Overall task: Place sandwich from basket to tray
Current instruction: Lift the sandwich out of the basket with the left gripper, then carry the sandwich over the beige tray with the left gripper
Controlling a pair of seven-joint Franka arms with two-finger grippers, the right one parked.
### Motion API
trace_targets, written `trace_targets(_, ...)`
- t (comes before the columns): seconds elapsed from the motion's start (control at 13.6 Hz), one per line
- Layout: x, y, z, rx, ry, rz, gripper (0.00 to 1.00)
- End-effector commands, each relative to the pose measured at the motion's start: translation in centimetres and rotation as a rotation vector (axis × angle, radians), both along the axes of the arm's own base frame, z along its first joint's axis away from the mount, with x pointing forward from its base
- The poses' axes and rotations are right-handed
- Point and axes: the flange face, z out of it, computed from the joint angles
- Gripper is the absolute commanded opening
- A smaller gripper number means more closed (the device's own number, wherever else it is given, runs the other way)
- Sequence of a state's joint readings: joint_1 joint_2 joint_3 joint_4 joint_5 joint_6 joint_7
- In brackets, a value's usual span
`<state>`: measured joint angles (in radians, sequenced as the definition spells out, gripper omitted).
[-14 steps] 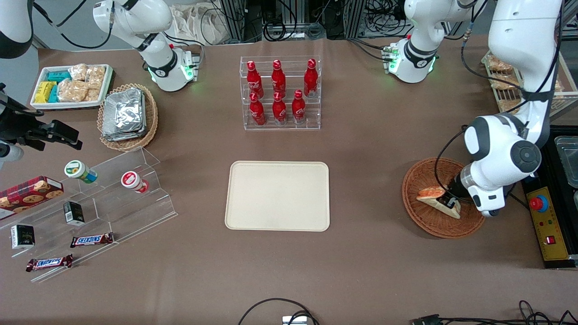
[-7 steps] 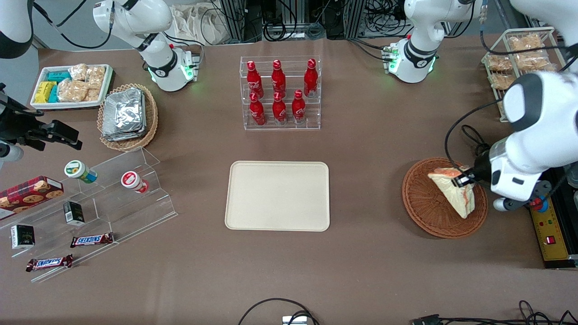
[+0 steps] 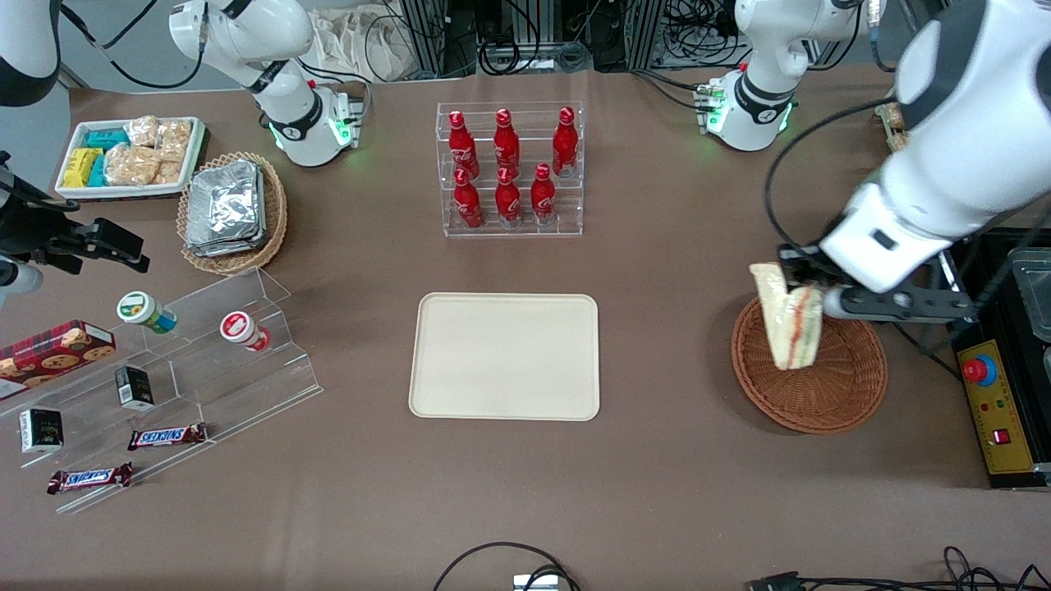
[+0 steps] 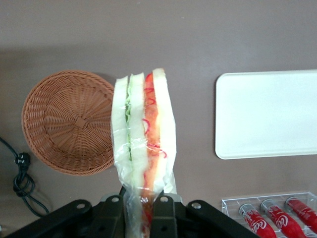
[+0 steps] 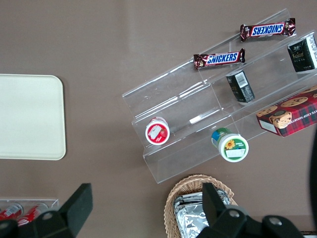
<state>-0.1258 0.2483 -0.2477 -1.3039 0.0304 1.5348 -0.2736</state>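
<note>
Carriage should stay level: gripper [image 4: 140, 201] clamps the clear-wrapped triangular white-bread sandwich [image 4: 143, 139] by its wrap, round brown wicker basket [image 3: 809, 365] below, cream rectangular plastic tray [image 3: 505, 356] well aside.

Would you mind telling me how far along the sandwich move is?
Done: the gripper is shut on the sandwich and holds it above the basket, which is empty. In hand: the carry. Left: setting it on the tray, bare so far.

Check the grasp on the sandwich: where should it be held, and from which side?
As it is held now: the gripper is shut on the sandwich at one end of the wedge, fingers pressing the flat bread faces. It hangs above the basket, layers edge-on. Probably the safest hold, since squeezing across the filling edge risks slipping.
</note>
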Motion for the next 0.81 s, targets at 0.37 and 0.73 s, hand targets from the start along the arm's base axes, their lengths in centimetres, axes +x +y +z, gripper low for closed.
trace_targets(0.37,-0.3,-21.4,-14.8,0.045,-0.031,0.071,0.0)
trace_targets(0.73,0.8,-24.4,-27.4,0.088,-0.035,0.003,0.0)
